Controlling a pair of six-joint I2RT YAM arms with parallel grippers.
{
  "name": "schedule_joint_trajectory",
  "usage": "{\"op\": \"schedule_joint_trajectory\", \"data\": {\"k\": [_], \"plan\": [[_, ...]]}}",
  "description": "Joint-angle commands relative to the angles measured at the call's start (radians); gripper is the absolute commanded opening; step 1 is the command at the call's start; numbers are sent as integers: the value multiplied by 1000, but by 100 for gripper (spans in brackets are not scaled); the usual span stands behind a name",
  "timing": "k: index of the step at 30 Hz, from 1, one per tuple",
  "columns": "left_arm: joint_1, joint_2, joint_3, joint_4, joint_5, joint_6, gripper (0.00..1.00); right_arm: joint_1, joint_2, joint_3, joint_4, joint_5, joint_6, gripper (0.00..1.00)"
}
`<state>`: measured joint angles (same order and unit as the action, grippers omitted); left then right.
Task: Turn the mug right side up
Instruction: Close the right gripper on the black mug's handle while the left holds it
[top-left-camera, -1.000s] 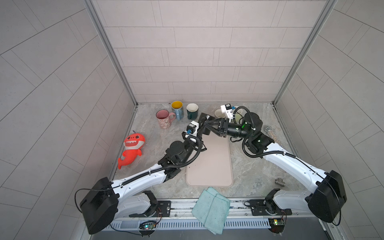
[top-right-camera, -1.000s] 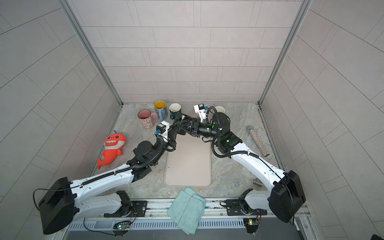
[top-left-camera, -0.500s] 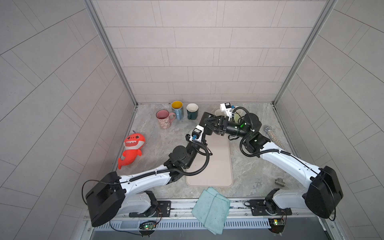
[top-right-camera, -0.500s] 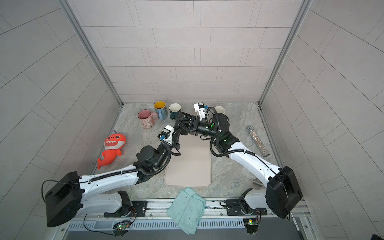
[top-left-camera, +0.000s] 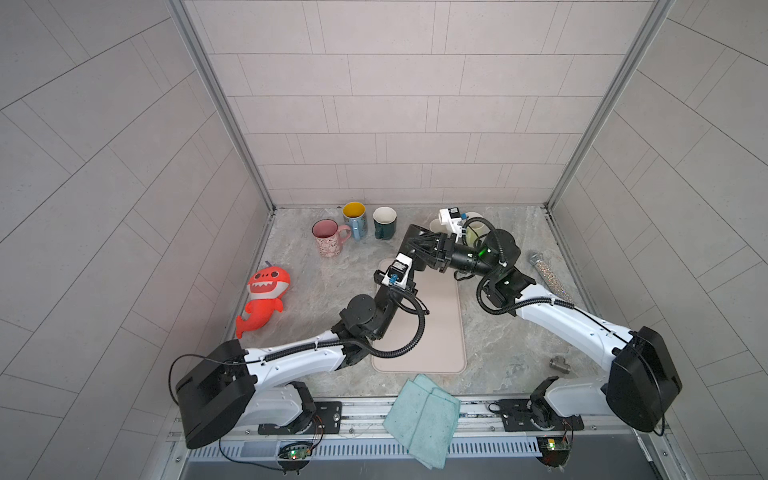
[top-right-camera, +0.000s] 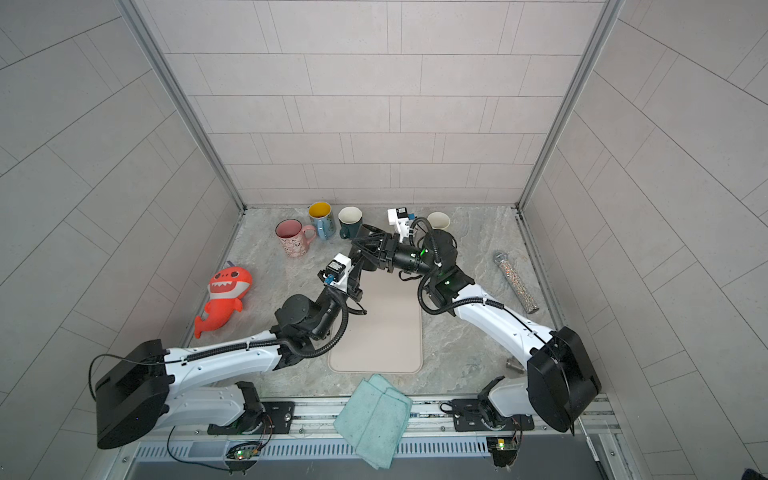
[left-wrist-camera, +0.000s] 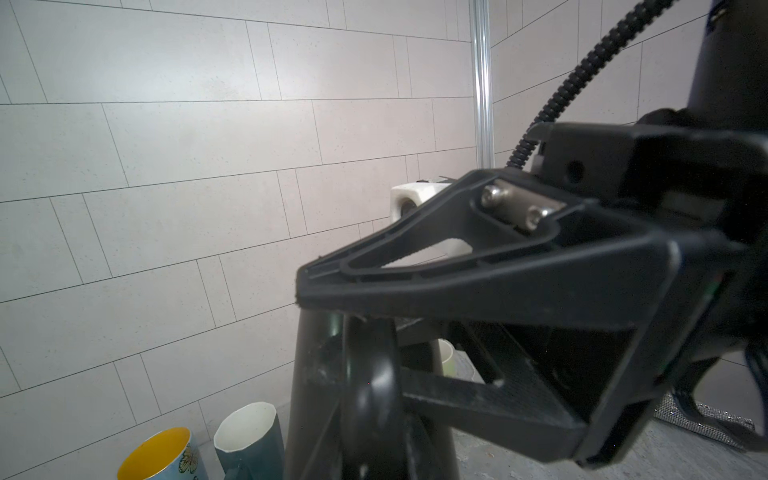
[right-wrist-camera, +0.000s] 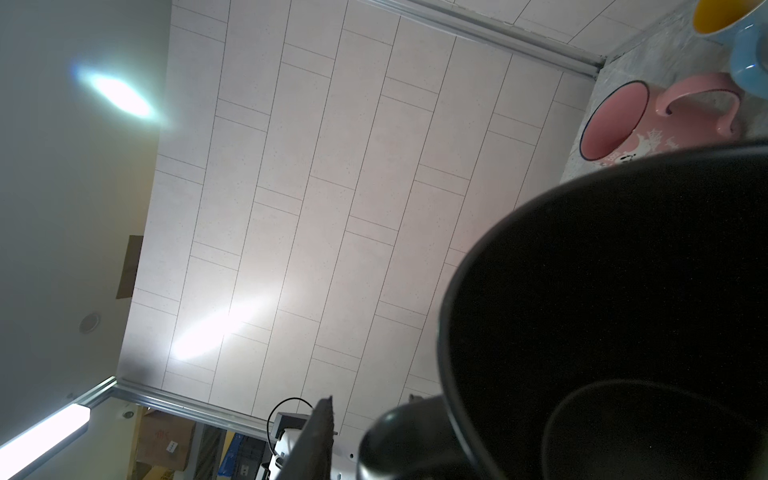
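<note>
Black mug (top-left-camera: 415, 233) at far end of mat (top-left-camera: 436, 332), clamped in left tool (top-left-camera: 411, 256), both top views.
Left wrist: finger (left-wrist-camera: 415, 266) of right tool (left-wrist-camera: 347, 338) lies across mug, its grip cannot be told. Right wrist: mug mouth faces camera; pink mug (right-wrist-camera: 611, 124) print unreadable.

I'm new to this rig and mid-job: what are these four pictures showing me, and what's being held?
The robot has a left arm and a right arm, each ending in a two-fingered gripper, over a marbled table. The two wide pictures come from one camera head up high. The two close ones come from cameras on the wrists.

At the back stand a pink mug, a blue mug, a dark green mug and a cream cup. Also there are a red shark toy, a beige mat, a teal cloth, a glittery tube and a small metal fitting.

The left gripper appears to hold a black mug. The right gripper has a finger against it. I cannot tell whether that gripper is clamped.
</note>
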<state>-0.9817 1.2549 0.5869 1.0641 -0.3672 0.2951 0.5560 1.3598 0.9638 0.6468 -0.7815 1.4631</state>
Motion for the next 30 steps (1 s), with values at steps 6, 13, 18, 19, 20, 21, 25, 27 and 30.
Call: {"op": "schedule_joint_trajectory", "data": {"k": [6,13,18,19,20,21,25,27,30], "plan": [[-28,1,23,145,36,41,0,2,30,-14,82,17,66,3],[-31,-4,16,144,12,40,0,3,29,-21,94,25,56,0],[-33,-23,19,106,-19,29,11,4,4,-21,48,34,-3,0],[-33,-27,19,100,-22,26,16,5,-2,-21,34,38,-15,0],[-33,-33,19,91,-23,23,23,5,-8,-20,20,39,-30,0],[-32,-36,19,87,-26,22,31,5,-14,-18,6,39,-41,0],[-32,-43,17,77,-28,20,51,6,-24,-19,-5,45,-58,0],[-33,-49,17,73,-31,17,55,6,-25,-20,-4,45,-60,0],[-33,-62,12,62,-30,12,58,3,-30,-18,-24,51,-81,0]]}}
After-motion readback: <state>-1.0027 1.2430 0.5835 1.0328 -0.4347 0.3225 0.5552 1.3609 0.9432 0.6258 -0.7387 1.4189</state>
